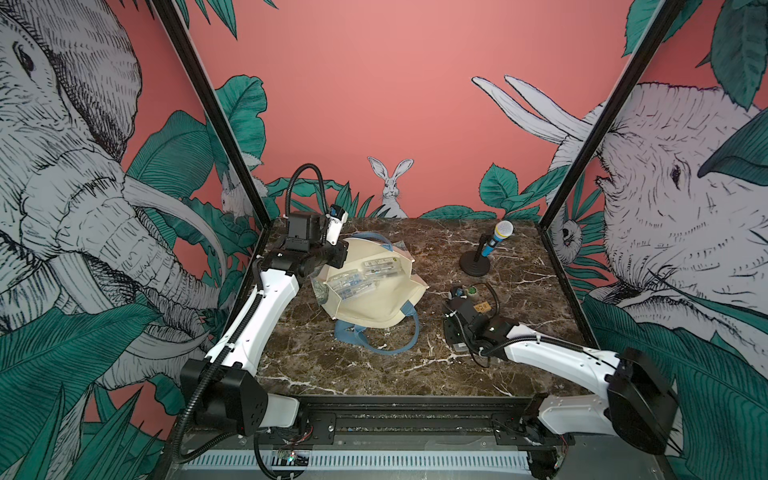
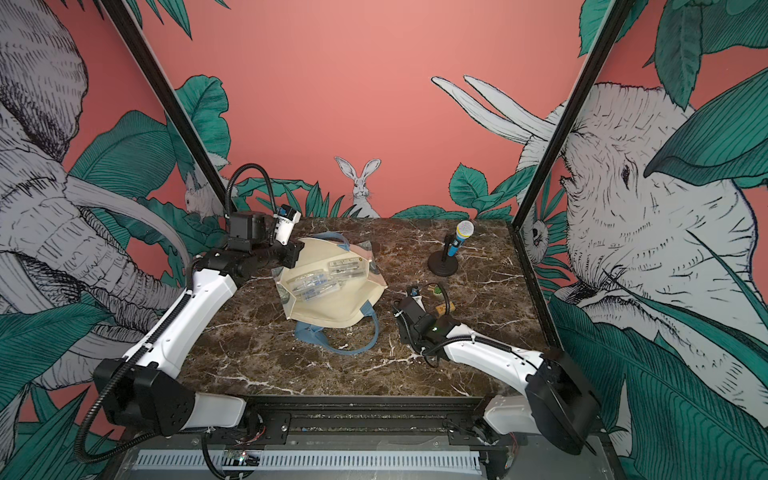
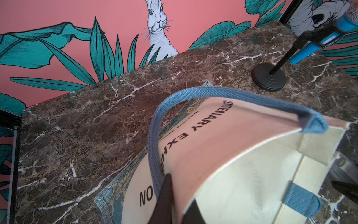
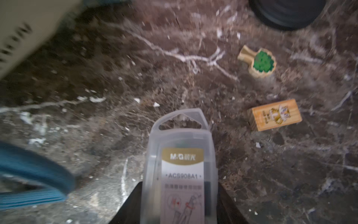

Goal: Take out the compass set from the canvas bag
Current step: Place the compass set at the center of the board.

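So the compass set (image 4: pixel 180 170) is out of the bag. It's a clear plastic case clamped between the fingers of the right hand (image 4: pixel 179 205), and it sticks out ahead of the hand over the desk (image 1: pixel 374 374). Can't tell if it's touching the marble. The label is readable: "M&G" on a gold band, then "ACS908A1" under it. Below that is a line of print too blurry to read and a little drawing of a compass.

The canvas bag (image 1: pixel 374 307) stands upright between the two hands with its mouth gaping open. It's cream with two blue strap handles. The left hand (image 3: pixel 179 207) is pinched shut on the bag's rim, one finger outside the cloth and one inside. Black print on the outside reads "CENTENARY EXH…", and after the strap cuts across it I only get "NO". The edge of the bag has a leafy teal pattern.

More clear cases (image 1: pixel 353 284) sit in the mouth of the bag, just past the left hand. There are at least two, but I can't get an exact count or read their labels.

There are two small wooden bits just to the right of the right hand. One is a tree-shaped piece (image 4: pixel 259 62) painted green, and the other is a block (image 4: pixel 275 114) with a cartoon animal on it, its text unreadable. Farther out beyond that hand stands one blue microphone (image 1: pixel 494 239) with a grey head on a round black stand.
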You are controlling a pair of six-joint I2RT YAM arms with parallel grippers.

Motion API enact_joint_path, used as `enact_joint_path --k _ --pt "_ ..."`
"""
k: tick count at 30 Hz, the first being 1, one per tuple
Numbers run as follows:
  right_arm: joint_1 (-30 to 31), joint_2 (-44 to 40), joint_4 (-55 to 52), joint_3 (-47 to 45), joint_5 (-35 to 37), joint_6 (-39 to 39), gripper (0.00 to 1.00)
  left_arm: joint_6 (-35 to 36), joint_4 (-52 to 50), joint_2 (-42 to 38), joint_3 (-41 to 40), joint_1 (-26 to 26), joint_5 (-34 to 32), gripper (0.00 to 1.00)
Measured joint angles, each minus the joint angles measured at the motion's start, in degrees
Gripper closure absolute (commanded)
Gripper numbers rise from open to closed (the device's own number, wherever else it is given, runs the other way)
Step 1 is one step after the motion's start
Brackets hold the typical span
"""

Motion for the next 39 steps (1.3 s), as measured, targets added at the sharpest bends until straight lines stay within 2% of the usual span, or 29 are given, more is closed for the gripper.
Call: enact_joint_path --k 13,28,39 --pt "-2.97 5.77 7.87 -3.76 -2.91 5.09 0.55 -0.68 1.29 -0.76 -1.31 0.02 2.14 1.00" --pt "-3.30 9.70 9.14 -3.43 -3.02 7.39 0.42 -0.81 1.31 -0.94 -1.36 0.02 2.69 1.00" --pt "-3.41 10.36 8.46 -2.47 -2.97 7.69 0.39 -0.81 1.31 -0.94 -1.36 0.02 3.04 1.00"
